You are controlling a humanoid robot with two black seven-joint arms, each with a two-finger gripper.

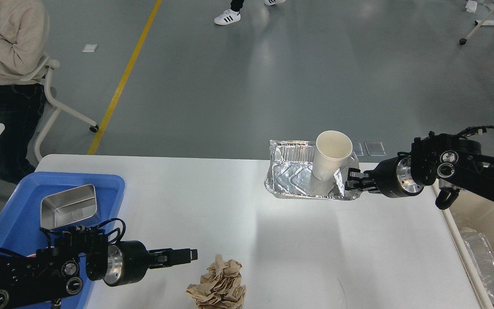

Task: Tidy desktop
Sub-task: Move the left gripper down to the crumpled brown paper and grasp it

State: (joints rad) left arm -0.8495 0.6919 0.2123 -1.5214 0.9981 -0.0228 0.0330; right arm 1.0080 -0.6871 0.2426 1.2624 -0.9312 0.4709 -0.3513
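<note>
My right gripper (352,180) clamps right rim of foil tray (298,182) with paper cup (330,154), desktop (247,214) far edge. Left gripper (187,254) open, empty, beside crumpled paper (219,285) at near edge.

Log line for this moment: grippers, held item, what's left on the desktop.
left gripper: open, empty | right gripper: on foil tray rim | paper cup: in tray | crumpled paper: on desktop
</note>
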